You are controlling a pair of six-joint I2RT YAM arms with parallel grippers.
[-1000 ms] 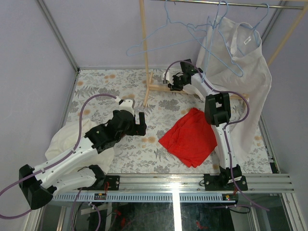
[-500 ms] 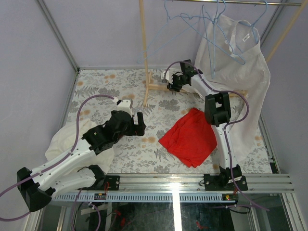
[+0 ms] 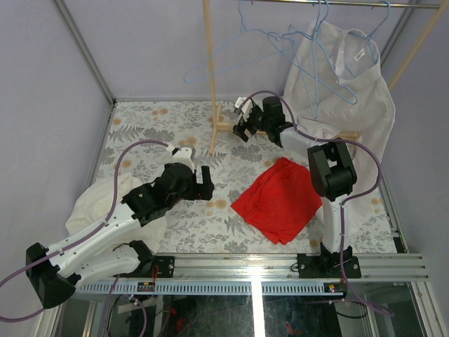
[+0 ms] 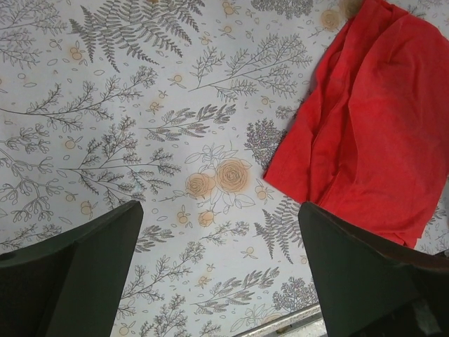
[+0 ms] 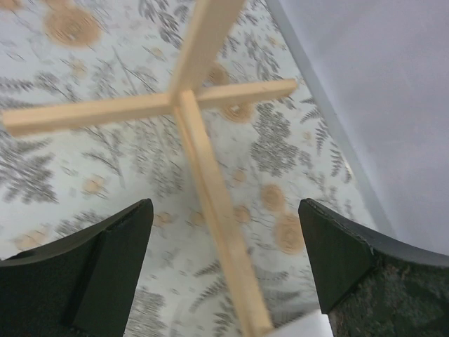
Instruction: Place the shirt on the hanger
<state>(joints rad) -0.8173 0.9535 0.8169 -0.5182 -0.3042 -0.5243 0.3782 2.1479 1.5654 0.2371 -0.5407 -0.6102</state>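
Shirt [image 3: 354, 95] hangs at the rail [image 3: 351, 5], back right, on a blue hanger [image 3: 335, 71] afaict. My right gripper [image 3: 242, 121] is wide apart, nothing in it, low over the rack foot [image 5: 203, 161]; left gripper [image 3: 205, 181] apart too, empty. Imo pull right arm clear w/o bumping that foot.

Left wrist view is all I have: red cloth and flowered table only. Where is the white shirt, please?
Observer: The shirt hangs at the far right, below the metal rail.
Operator: Does the right gripper hold it?
Observer: No. The right gripper is open and empty, above the foot of the wooden stand.
Operator: Is there other cloth on the table?
Observer: Yes, an off-white garment lies at the near left edge, partly under the left arm.
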